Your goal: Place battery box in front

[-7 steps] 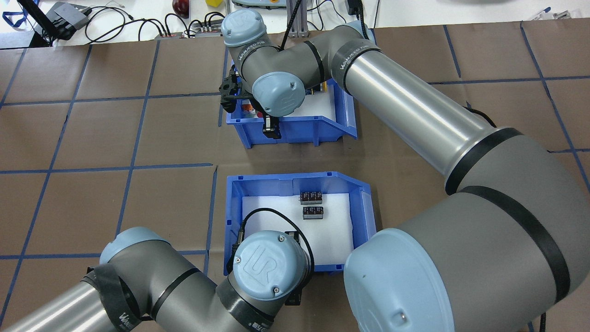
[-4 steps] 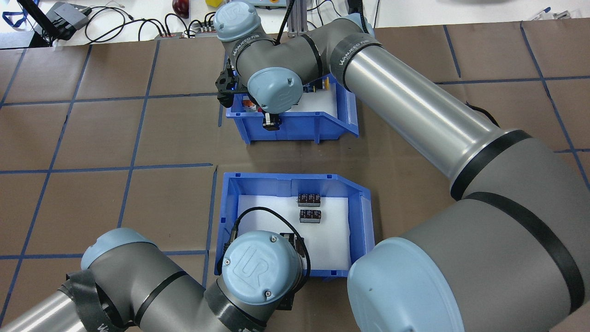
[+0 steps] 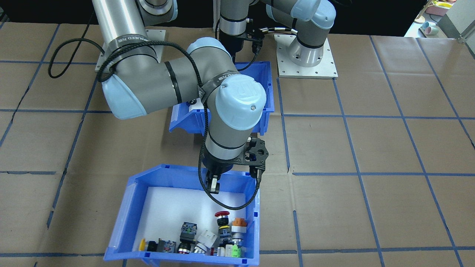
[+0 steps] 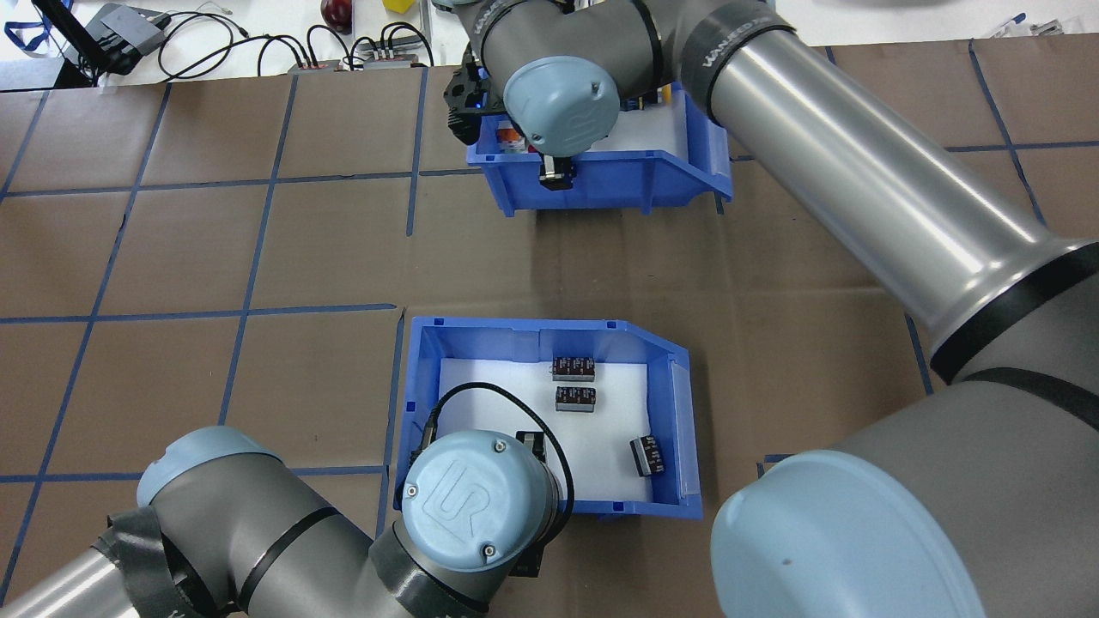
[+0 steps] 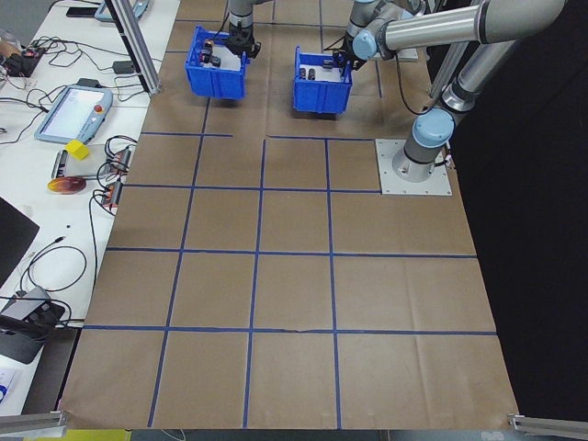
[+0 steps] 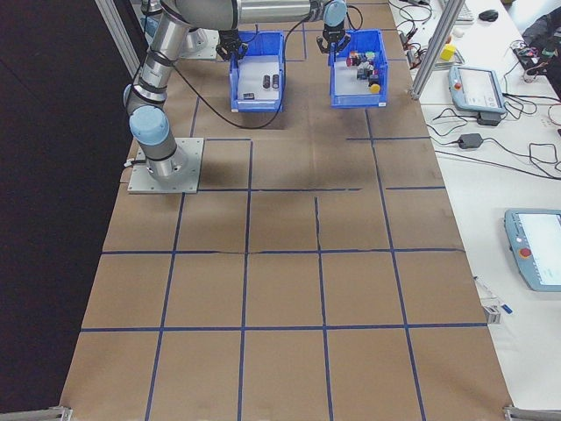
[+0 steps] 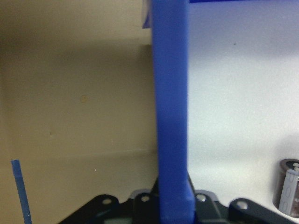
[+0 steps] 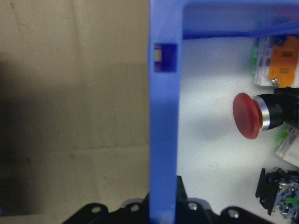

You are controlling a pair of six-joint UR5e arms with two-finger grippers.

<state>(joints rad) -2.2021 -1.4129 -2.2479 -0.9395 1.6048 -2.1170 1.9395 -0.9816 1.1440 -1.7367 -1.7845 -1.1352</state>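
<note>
Here, in the front-facing view, I see my right gripper [image 3: 233,174] clamped over the rear wall of the switch bin [image 3: 122,215], which sits nearest the camera; the battery box [image 3: 268,83] lies behind it, near the robot base.

Overhead: the battery box [image 4: 678,412] holds three dark cells [image 4: 574,398] on white liner (one apart, near the right wall). My left gripper [image 4: 525,455] is at its near-left wall.

Left wrist: the blue wall [image 7: 171,116] runs down between the jaws, gripped.

Right wrist: likewise the switch bin's wall [image 8: 163,116], beside a red push-button [image 8: 247,115].
</note>
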